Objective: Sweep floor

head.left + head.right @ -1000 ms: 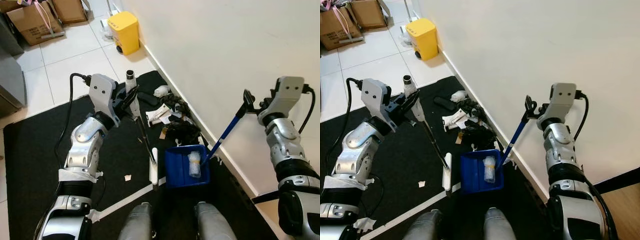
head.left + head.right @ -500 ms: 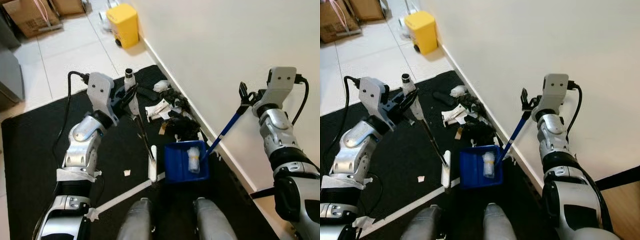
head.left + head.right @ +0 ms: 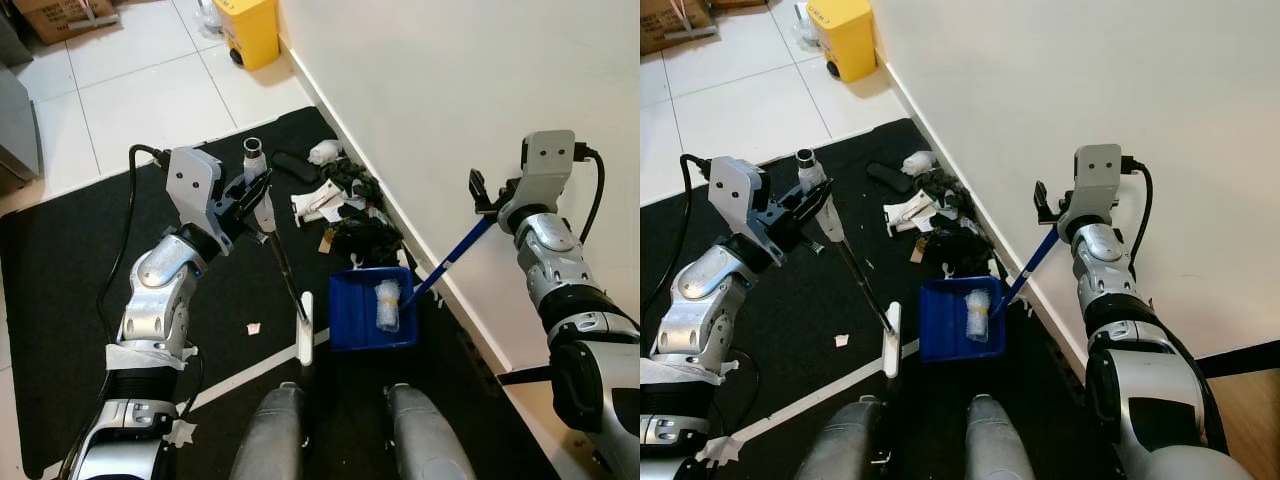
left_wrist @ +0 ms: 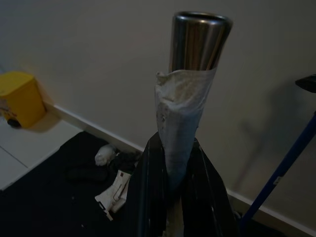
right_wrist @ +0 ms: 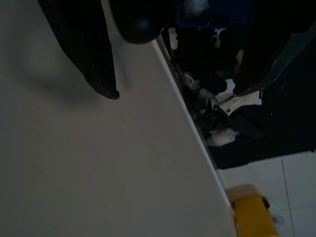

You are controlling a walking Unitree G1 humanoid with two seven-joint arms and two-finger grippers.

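Left eye view: both arms raised, a tool in the left one.
Left gripper (image 3: 256,192) is clamped on the taped broom (image 3: 283,270) handle; right gripper (image 3: 480,193) is open at the blue dustpan (image 3: 370,320) handle by the wall, pan on the mat (image 3: 70,300).

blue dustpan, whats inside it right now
A crumpled clear plastic bottle lies inside the blue dustpan, near its right side. The rest of the pan floor looks bare; anything under the bottle is hidden.

One blue plastic dustpan (image 3: 372,320), one metal-handled broom (image 3: 282,268), one yellow plastic bin (image 3: 250,31) and one clear crumpled bottle (image 3: 387,304) are counted.
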